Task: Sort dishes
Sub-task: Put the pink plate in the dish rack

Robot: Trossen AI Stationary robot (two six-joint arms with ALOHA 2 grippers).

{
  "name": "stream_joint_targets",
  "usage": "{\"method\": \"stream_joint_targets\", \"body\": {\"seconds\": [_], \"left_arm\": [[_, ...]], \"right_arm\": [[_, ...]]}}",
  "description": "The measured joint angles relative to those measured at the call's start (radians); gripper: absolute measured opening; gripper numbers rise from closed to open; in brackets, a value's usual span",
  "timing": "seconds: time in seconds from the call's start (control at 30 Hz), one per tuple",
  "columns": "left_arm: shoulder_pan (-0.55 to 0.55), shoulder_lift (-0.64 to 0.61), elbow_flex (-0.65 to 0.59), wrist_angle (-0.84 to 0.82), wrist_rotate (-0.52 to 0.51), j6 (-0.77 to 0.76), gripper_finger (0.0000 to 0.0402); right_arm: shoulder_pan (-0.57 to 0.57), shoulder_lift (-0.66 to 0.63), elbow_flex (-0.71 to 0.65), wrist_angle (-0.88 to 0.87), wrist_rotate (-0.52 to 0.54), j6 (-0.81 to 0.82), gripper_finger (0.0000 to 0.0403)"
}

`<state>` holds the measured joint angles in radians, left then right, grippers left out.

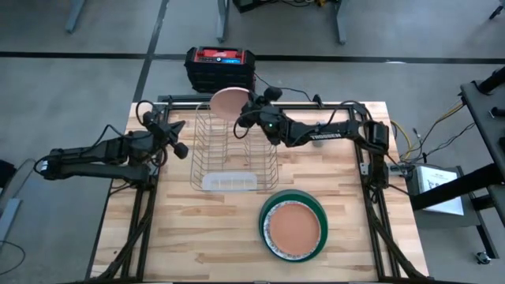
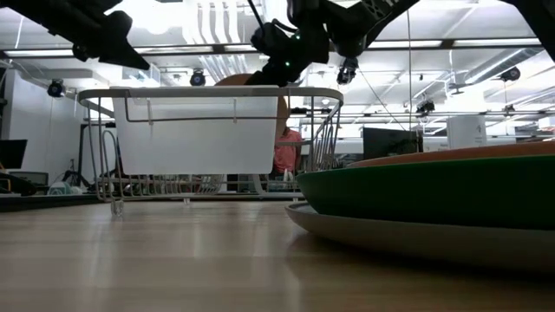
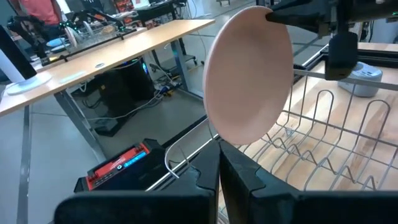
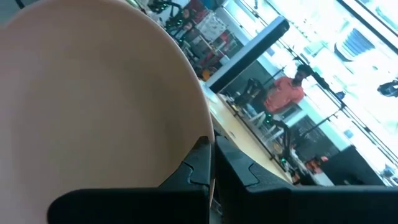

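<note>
Nearest us in the low view, the green plate (image 2: pixel 434 195) sits in a stack on a pale plate (image 2: pixel 408 236), with a salmon plate (image 1: pixel 294 229) lying on top in the stack. This stack lies well apart from our right claw (image 1: pixel 243 111), toward the table's (image 1: pixel 197 237) near edge. That claw reaches over the far end of the rack (image 1: pixel 233 150) and is clenched on the rim of a pink plate (image 1: pixel 228 101), holding it upright and tilted above the rack's wires; we cannot tell whether the plate touches them. Our left claw (image 1: pixel 175 136) hangs just beside the rack's left side, well apart from the pink plate, its fingers closed and holding nothing. Beyond the right claw, past the table's far edge, a black-and-red case (image 1: pixel 220 66) stands on the floor. A person in a red top (image 4: pixel 287 94) shows far off in the room.
</note>
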<state>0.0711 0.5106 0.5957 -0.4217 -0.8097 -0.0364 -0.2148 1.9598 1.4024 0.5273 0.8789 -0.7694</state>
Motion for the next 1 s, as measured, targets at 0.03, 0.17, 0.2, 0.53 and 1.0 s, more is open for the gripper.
{"method": "stream_joint_targets", "body": {"seconds": [0.03,0.17,0.2,0.53,1.0], "left_arm": [[0.0,0.0,0.0,0.0,0.0,0.0,0.0],[0.0,0.0,0.0,0.0,0.002,-0.003,0.0],[0.0,0.0,0.0,0.0,0.007,-0.003,0.0],[0.0,0.0,-0.001,0.001,0.008,-0.003,0.0],[0.0,0.001,-0.001,0.001,0.008,-0.003,0.0]], "right_arm": [[-0.003,0.0,-0.002,0.0,-0.013,0.0,0.0],[-0.013,0.001,-0.006,0.0,-0.043,-0.022,0.0],[-0.014,0.001,-0.006,0.002,-0.045,-0.04,0.0],[-0.026,0.006,-0.013,0.009,-0.096,-0.143,0.0],[-0.028,0.006,-0.024,-0.001,-0.129,-0.168,0.0]]}}
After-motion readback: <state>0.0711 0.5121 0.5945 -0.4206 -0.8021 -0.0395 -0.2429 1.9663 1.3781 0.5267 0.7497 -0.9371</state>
